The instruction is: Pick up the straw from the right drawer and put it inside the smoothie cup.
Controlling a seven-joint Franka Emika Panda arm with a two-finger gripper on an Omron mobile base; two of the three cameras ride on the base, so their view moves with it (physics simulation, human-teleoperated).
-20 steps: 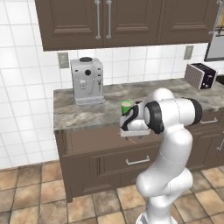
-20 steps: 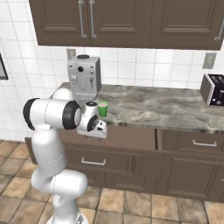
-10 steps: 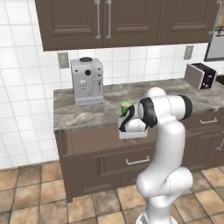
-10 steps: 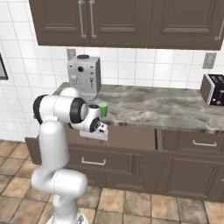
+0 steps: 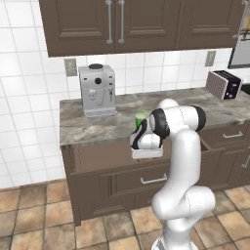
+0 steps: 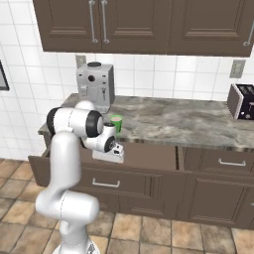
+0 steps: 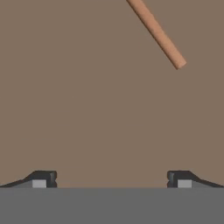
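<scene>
Straw (image 7: 157, 34) lies on the drawer floor (image 7: 87, 109) well off-centre from our wide-open, empty fingers (image 7: 111, 179), so we judge closing now risks missing it.

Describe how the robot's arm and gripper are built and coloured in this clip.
The arm is made of glossy white rounded segments with black bands at the joints. Its hand is white with dark patches. The gripper has two small dark fingertips with pale grey pads. No cables show, but the base has dark markings.
</scene>
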